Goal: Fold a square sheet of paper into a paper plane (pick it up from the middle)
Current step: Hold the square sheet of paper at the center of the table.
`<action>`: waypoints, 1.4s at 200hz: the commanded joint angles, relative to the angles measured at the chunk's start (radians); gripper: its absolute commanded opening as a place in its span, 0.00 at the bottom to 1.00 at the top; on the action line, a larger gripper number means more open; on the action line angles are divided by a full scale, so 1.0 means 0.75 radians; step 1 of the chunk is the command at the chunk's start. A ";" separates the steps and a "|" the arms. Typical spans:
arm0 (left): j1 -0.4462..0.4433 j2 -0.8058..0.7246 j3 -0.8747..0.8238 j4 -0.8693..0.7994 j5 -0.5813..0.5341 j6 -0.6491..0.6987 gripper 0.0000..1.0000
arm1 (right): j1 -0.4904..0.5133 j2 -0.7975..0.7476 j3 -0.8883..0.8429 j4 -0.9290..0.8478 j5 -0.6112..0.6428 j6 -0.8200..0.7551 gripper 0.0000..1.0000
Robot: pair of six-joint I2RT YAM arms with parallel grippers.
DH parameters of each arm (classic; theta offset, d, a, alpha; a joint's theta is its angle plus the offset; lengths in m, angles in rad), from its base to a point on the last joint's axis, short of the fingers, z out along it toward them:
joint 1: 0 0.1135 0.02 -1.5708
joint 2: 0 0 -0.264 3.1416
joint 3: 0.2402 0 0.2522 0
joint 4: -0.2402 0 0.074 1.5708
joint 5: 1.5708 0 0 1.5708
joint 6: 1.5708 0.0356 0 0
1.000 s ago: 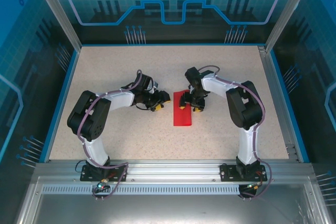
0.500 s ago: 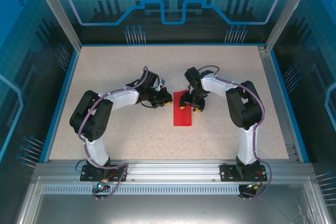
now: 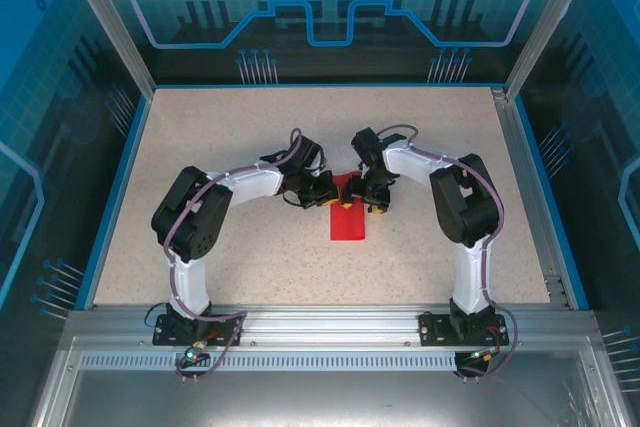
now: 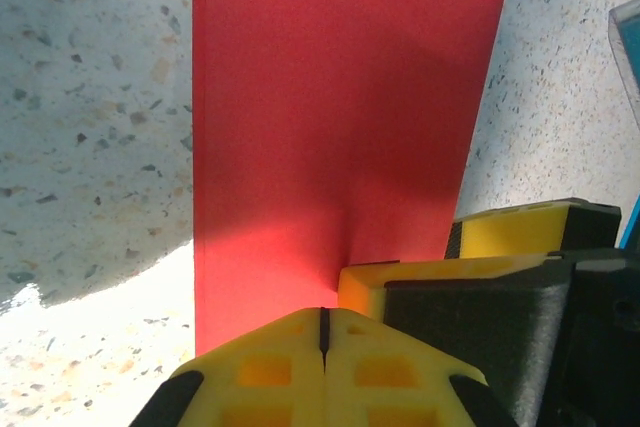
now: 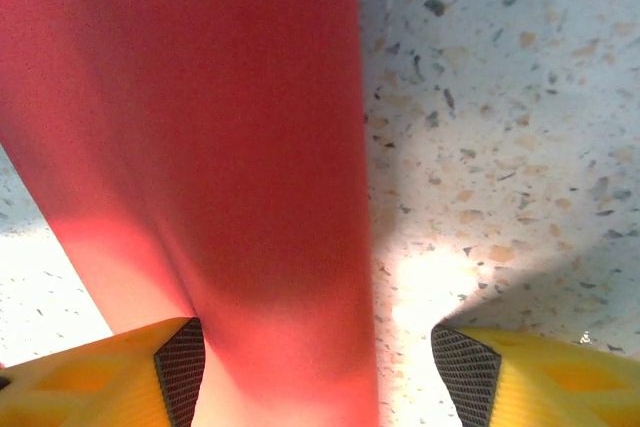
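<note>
paper point(image 3: 348, 222), red, left pincer point(image 4: 322, 321) closed tight at its end, perhaps nipping it, right pincer point(image 5: 318, 355) wide astride its edge

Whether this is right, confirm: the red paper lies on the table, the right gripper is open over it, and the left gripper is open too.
Wrong on the left gripper: the left wrist view shows its yellow fingers shut at the edge of the red paper. The paper does lie on the table, right gripper open over it.

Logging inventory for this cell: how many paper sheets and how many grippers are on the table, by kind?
Red paper sheet: 1
Grippers: 2 (left gripper, right gripper)
Total: 3
</note>
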 commanded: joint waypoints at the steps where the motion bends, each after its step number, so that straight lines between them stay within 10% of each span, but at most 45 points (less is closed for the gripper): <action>1: -0.015 0.039 0.044 -0.070 -0.040 0.012 0.00 | 0.017 0.133 -0.069 0.023 0.093 -0.005 0.69; 160: -0.031 0.157 0.074 -0.160 -0.083 0.037 0.00 | 0.013 0.088 -0.007 0.046 0.020 -0.028 0.71; 240: -0.032 0.163 0.055 -0.163 -0.095 0.048 0.00 | -0.096 -0.293 -0.158 0.376 -0.253 -0.020 0.80; 280: -0.032 0.167 0.055 -0.163 -0.093 0.055 0.00 | -0.114 -0.325 -0.299 0.612 -0.477 0.029 0.39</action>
